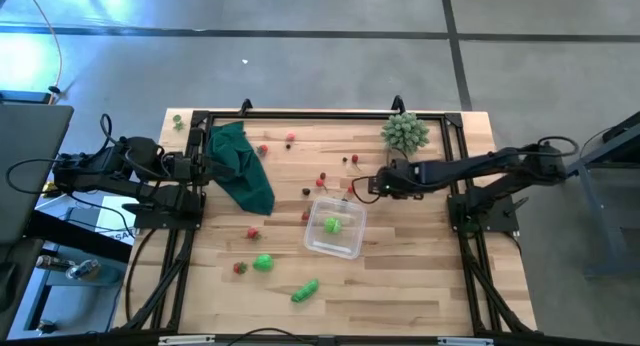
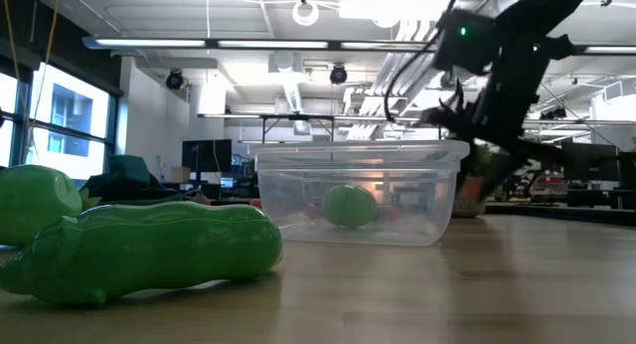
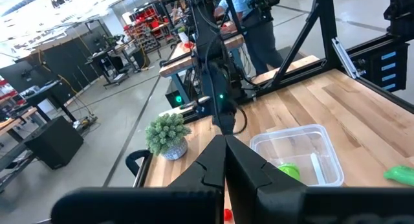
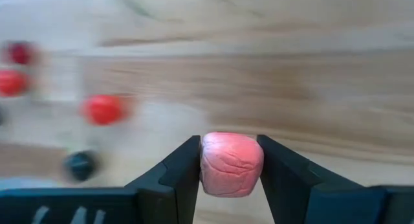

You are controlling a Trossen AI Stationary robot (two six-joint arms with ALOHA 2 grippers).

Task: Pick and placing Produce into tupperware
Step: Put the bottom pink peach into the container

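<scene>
Because the low view looks level across the desk (image 1: 420, 286), much is hidden there: a smooth, glossy green pod piece (image 2: 149, 250) fills the near left corner and is cut off by the edge, and the right gripper (image 2: 467, 185) shows only as a dark blurred shape behind the tupperware (image 2: 353, 190), so its jaws cannot be read from that side. In the right wrist view the answer is clear: the right gripper (image 4: 229, 169) has its two dark flat fingers (image 4: 178, 175) pressed on both sides of a pink produce piece (image 4: 231, 164), soft-looking, rounded and wrinkled on its surface, held above the pale wood. Behind it some red berries (image 4: 103, 109) and a dark berry (image 4: 81, 164) lie smeared and hard to make out. From above, this gripper (image 1: 362, 189) is just beside the far edge of the clear, round-cornered tupperware (image 1: 345, 248), which lies near the middle of the desk with one bright green piece (image 1: 332, 225) inside. The left gripper (image 3: 224, 162) waits at the left edge near the dark green cloth (image 1: 240, 166), its jaws fully together and holding nothing. A spiky pale green plant (image 1: 405, 132) stands at the far right.
</scene>
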